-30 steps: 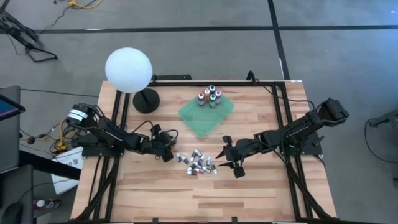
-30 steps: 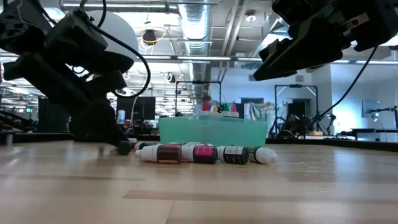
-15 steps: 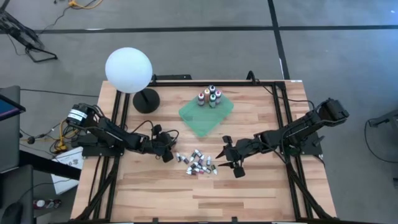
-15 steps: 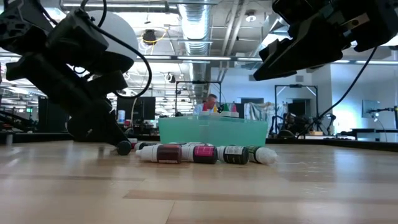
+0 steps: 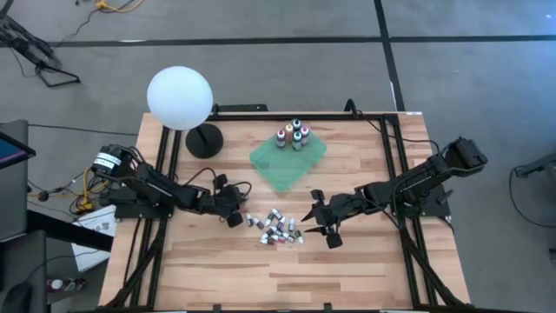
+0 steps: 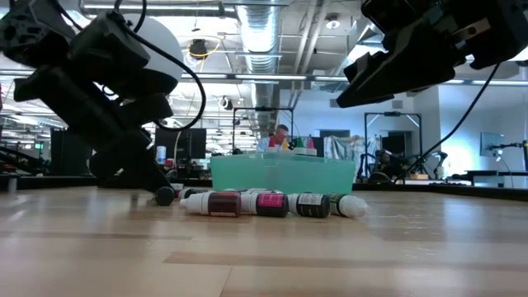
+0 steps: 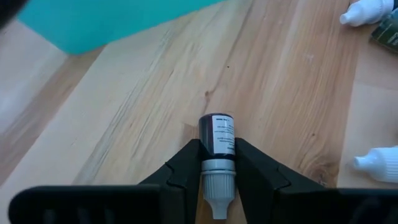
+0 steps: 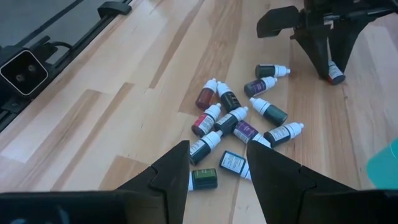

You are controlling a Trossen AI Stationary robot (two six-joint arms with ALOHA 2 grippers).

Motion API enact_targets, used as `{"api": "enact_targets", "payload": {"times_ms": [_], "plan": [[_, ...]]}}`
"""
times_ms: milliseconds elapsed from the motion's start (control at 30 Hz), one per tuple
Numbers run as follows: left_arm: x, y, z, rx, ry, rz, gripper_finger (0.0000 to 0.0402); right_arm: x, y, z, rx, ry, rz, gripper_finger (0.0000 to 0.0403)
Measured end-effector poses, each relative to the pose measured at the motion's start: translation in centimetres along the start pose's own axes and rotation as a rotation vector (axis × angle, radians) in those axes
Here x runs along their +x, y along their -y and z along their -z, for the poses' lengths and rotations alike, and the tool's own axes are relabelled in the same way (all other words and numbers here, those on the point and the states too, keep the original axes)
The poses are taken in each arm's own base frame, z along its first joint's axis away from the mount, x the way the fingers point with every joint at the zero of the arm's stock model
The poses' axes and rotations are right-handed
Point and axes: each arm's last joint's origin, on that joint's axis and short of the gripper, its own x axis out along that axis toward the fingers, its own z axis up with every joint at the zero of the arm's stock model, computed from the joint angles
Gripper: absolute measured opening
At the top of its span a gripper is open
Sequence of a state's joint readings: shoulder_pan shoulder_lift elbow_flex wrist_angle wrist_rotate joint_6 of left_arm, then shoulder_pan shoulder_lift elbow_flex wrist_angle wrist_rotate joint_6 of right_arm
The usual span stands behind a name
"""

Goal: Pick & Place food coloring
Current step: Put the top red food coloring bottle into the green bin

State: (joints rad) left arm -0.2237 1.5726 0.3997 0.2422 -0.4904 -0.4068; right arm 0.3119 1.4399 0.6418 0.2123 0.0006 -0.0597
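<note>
Left claw (image 7: 217, 163) clamped on dark dropper bottle (image 7: 217, 140) – right claw (image 8: 217, 163) apart, above bottle pile (image 8: 239, 127).

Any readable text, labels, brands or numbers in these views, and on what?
None can be read.
Bottle between the left gripper fingers: its label has small print, too blurred to read.
Loose food coloring bottles on the table: labels too small to read.
Bottles in the green bin: too small.
</note>
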Motion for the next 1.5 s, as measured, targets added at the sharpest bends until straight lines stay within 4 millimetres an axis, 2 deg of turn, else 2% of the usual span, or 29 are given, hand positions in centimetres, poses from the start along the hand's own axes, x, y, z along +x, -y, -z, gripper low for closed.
{"api": "enact_targets", "payload": {"times_ms": [367,600,700,867,1067,1500], "plan": [[-0.5,1.2,-2.9,0.093,-0.181,0.017,0.0072,0.0,0.0,0.1,0.000,-0.009,-0.001,0.0152],[-2.1,2.1,-5.7,0.197,-0.406,0.110,0.0072,0.0,0.0,0.2,0.000,-0.018,-0.001,0.0152],[-3.0,2.4,-7.4,0.220,-0.443,0.146,0.0072,0.0,0.0,0.2,0.000,-0.018,-0.001,0.0152],[-4.1,2.4,-8.9,0.228,-0.530,0.178,0.0073,0.0,0.0,0.2,0.000,-0.018,-0.001,0.0152],[-4.3,1.8,-8.7,0.182,-0.642,0.202,0.0073,0.0,0.0,0.2,0.000,-0.018,-0.001,0.0152],[-3.3,1.2,-6.8,0.088,-0.961,0.206,0.0073,0.0,0.2,0.2,0.005,-0.018,0.005,0.0152]]}}
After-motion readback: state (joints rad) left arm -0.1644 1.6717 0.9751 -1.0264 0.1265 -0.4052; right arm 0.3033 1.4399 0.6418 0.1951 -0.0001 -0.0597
